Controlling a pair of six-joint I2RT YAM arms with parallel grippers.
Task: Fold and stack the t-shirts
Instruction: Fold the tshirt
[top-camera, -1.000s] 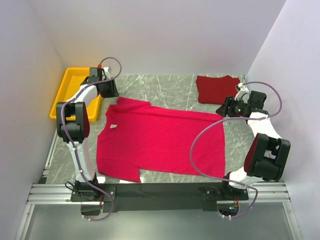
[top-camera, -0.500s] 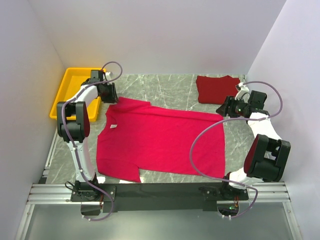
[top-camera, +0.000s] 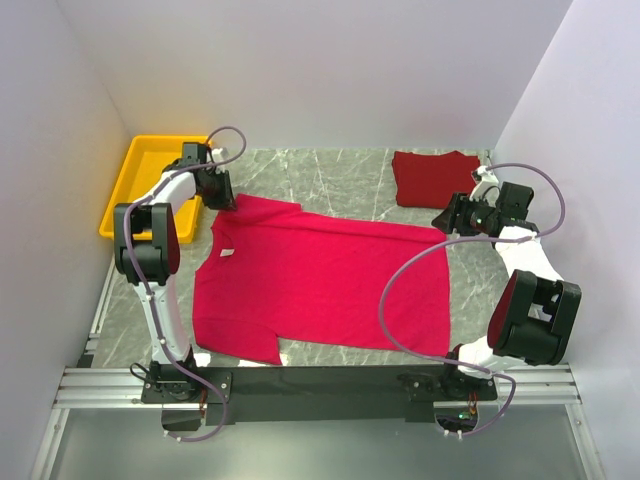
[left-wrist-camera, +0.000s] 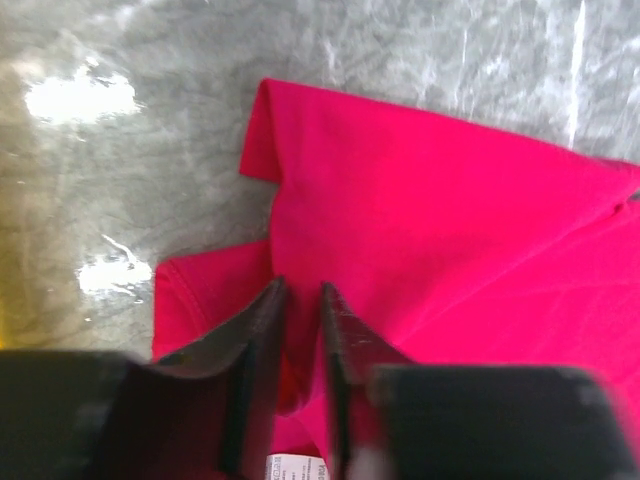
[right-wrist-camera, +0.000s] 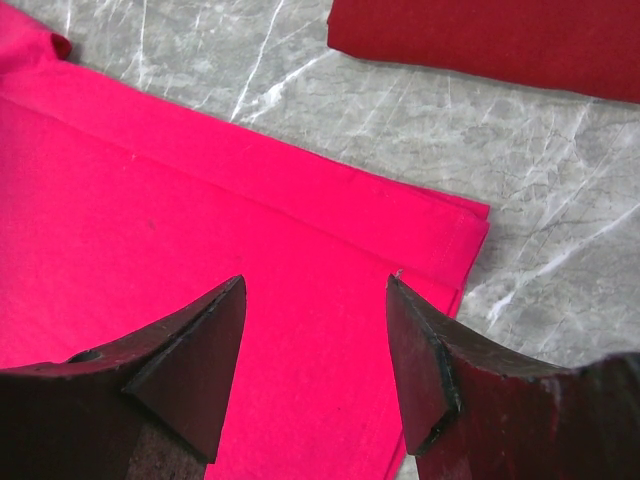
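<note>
Since a second ago my left gripper (left-wrist-camera: 300, 292) slid onto the pink shirt (top-camera: 320, 285), jaws narrowing; whether they pinch cloth I cannot tell. Right gripper (right-wrist-camera: 315, 282) hangs wide open, empty.

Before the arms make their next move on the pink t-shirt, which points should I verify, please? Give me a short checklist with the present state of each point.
1. Pink t-shirt spread on the table: ok.
2. Left jaws at its far shoulder: ok.
3. Left jaws gripping cloth: cannot tell; they stand narrow, with cloth at the gap.
4. Right jaws open above the far hem corner: ok.
5. Right jaws holding cloth: not ok, nothing between them.
6. Maroon t-shirt folded, apart from the pink one: ok.
</note>
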